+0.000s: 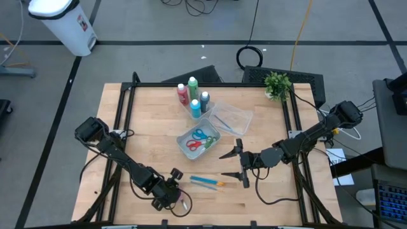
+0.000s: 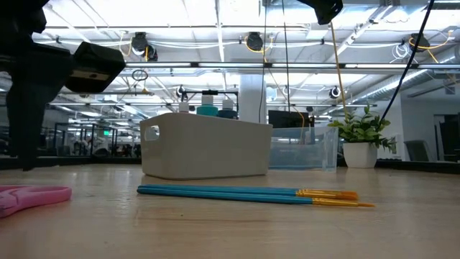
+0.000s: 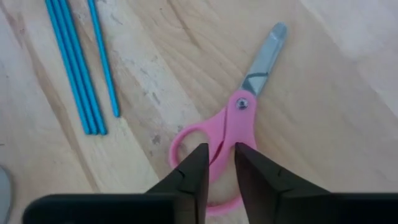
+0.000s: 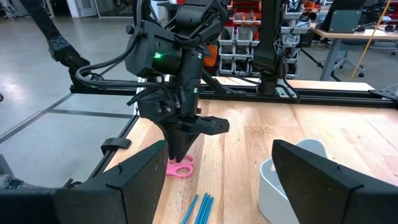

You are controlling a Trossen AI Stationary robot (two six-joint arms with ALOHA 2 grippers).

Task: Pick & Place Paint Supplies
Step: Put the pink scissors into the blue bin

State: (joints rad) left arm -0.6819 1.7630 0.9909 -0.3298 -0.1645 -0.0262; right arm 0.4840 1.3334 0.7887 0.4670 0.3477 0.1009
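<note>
Pink-handled scissors point(image 3: 239, 118) lie flat on the wood near the table's near edge point(image 1: 182, 203). My left gripper point(image 3: 222, 165) stands over their handle, fingers pointing down, as the right wrist view also shows point(image 4: 179, 157). Thin blue orange-tipped brushes point(image 1: 206, 182) lie side by side just right of it. My right gripper point(image 1: 234, 165) hovers wide open right of the brushes, holding nothing. A white tub point(image 1: 215, 135) holds red, blue and green scissors. White-capped bottles point(image 1: 193, 95) stand upright behind it. My left gripper is closing on the pink scissors' handle point(image 3: 222, 146), the strip between the two finger loops, not yet pinched between its two fingers. The fingers come from above, pointing down. The scissors lie flat on the table, blades pointing away from the fingers.
A clear plastic tub point(image 1: 232, 117) sits right of the bottles, and a small potted plant point(image 1: 278, 84) stands at the far right corner. Black rails point(image 1: 127, 114) run along the table's left and right sides. Bare wood lies near the table's left side.
</note>
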